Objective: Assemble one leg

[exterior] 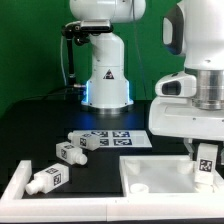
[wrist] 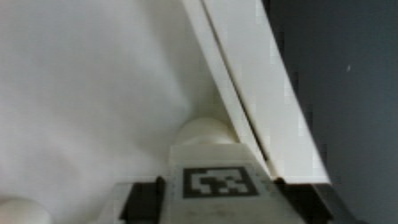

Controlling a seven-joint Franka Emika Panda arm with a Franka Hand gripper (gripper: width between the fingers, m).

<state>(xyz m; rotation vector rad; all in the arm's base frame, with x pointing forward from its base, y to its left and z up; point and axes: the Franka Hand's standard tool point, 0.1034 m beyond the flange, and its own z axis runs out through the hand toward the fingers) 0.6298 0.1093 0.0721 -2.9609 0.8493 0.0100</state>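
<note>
My gripper point(exterior: 203, 152) is shut on a leg point(exterior: 206, 166), a white peg with a black-and-white tag, and holds it upright over the right part of the large white tray-like part point(exterior: 150, 176). In the wrist view the leg point(wrist: 217, 150) sits between my dark fingers point(wrist: 146, 200), its round end down at the tray's round corner socket, close beside the raised rim point(wrist: 246, 80). My gripper point(wrist: 222, 196) clamps its tagged block. Three more legs lie on the table: one point(exterior: 88, 140), a second point(exterior: 70, 153) and a third point(exterior: 45, 180).
The marker board point(exterior: 122, 138) lies flat in front of the robot base point(exterior: 106, 75). A white raised frame edge point(exterior: 14, 186) runs along the exterior view's lower left, next to the third leg. The table is black.
</note>
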